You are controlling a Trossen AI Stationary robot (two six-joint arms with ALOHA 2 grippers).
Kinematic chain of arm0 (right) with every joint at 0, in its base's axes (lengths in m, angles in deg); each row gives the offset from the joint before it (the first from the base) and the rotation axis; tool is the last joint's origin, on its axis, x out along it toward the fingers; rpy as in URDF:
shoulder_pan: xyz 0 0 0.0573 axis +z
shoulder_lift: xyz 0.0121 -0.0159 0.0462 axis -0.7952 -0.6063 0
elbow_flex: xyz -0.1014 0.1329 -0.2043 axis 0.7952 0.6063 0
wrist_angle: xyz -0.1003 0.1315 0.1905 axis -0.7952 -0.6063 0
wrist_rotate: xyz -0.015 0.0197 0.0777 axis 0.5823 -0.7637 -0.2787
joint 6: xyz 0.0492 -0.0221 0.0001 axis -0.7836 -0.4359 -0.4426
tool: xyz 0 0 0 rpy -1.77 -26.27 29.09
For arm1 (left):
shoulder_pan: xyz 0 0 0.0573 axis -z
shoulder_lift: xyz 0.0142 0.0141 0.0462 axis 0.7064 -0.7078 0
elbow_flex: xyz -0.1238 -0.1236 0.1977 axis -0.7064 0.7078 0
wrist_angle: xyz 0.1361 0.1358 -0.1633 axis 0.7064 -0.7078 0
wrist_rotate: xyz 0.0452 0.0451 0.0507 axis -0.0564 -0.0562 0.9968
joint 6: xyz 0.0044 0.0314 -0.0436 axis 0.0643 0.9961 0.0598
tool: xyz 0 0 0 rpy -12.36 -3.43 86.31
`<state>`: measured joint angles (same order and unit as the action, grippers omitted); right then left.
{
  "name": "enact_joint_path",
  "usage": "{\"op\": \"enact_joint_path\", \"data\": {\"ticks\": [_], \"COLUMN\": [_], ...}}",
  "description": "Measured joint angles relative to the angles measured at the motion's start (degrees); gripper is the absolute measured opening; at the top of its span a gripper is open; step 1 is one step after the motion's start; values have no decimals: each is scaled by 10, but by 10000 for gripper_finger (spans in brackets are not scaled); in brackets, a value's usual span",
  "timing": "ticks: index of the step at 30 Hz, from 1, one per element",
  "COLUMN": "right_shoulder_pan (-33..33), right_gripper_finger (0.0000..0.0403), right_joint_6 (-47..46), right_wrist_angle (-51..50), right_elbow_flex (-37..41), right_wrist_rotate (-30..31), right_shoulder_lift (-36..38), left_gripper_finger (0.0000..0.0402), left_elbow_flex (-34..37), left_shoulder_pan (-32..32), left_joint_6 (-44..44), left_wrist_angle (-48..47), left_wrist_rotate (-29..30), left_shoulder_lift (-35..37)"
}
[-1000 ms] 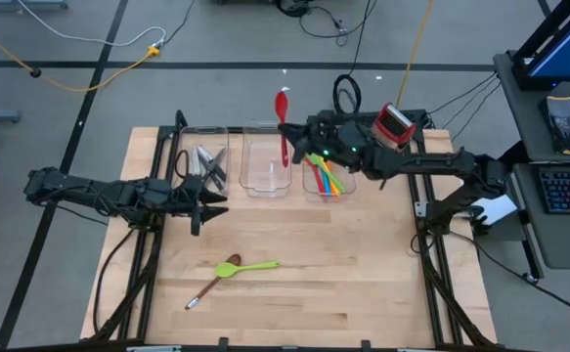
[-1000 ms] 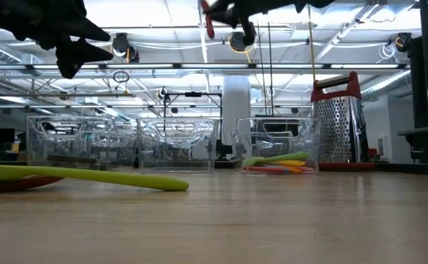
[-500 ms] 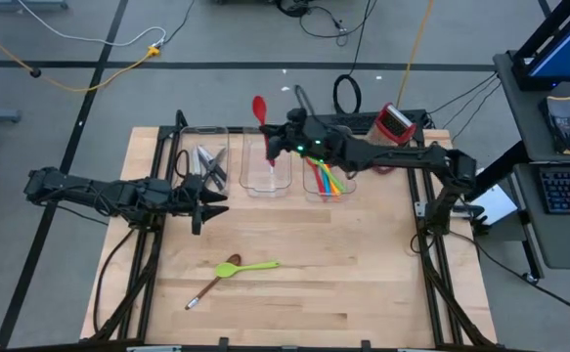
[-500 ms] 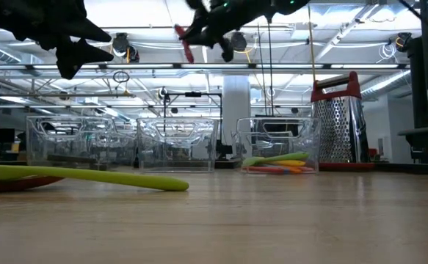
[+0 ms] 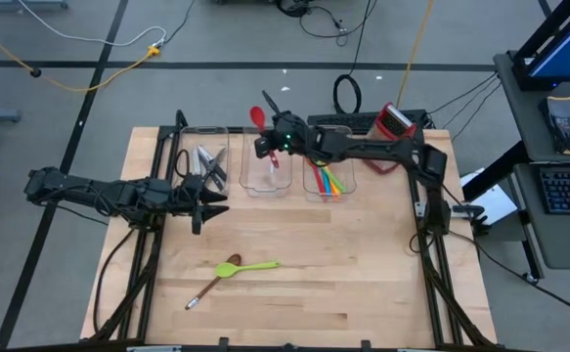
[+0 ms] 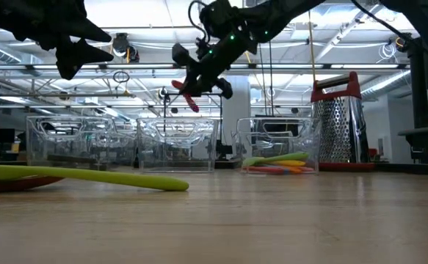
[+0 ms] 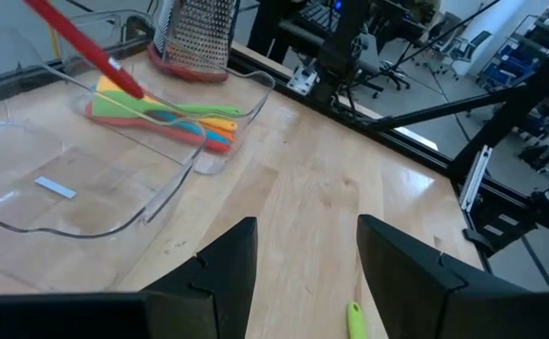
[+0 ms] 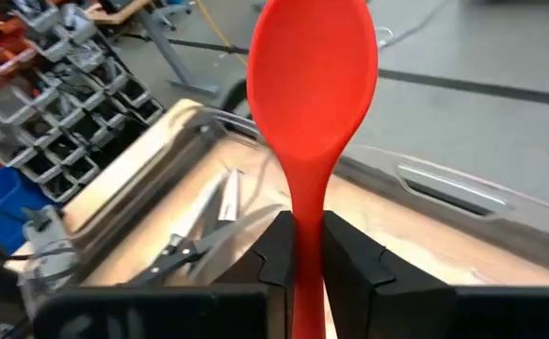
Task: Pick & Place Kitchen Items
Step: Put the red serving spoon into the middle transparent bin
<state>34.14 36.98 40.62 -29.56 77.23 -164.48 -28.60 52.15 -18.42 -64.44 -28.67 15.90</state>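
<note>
My right gripper [image 5: 267,147] is shut on a red spoon [image 8: 312,85] and hovers over the middle clear bin [image 5: 266,174]. The spoon's bowl [image 5: 258,116] points toward the far left. In the left bin [image 5: 203,147] lie steel scissors [image 5: 209,164]. The right bin [image 5: 326,186] holds several coloured utensils [image 7: 166,118]. A green utensil [image 5: 255,265] and a brown spoon [image 5: 216,279] lie flat on the table near its front. My left gripper [image 5: 206,207] waits open above the table's left side, holding nothing. My right gripper pinches the red spoon's handle [image 8: 308,235] between its two fingers [image 8: 276,252], not far below the bowl. The fingers lie across the handle, slanting slightly down from the table's right. The spoon is lifted clear and tilted, bowl toward the far left, handle end [image 7: 128,83] trailing back over the bins.
A red-and-steel box grater [image 5: 394,121] stands at the far right corner, to the right of the right bin. The three bins line the far edge. Bare wood [image 5: 324,264] spreads across the table's middle and near right. Cables and a keyboard lie off the table.
My right gripper has carried the red spoon toward the table's left edge and down, from beside the right bin to above the middle bin. It has tipped forward, and the spoon's bowl has swung from pointing at the far edge toward the far left and sunk lower.
</note>
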Motion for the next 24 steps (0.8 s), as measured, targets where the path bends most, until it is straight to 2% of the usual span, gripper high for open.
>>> {"op": "enact_joint_path", "data": {"ticks": [12,24], "right_shoulder_pan": [-14,-11], "right_gripper_finger": [28,28], "right_joint_6": [-21,2], "right_wrist_angle": [-27,-19], "right_elbow_flex": [0,-1], "right_wrist_rotate": [-24,-30], "right_shoulder_lift": [-47,-80], "left_gripper_finger": [189,189], "left_elbow_flex": [0,0], "left_shoulder_pan": [0,0], "left_joint_6": [2,0], "left_wrist_angle": [0,0], "left_wrist_rotate": [0,5], "left_shoulder_lift": [0,0]}}
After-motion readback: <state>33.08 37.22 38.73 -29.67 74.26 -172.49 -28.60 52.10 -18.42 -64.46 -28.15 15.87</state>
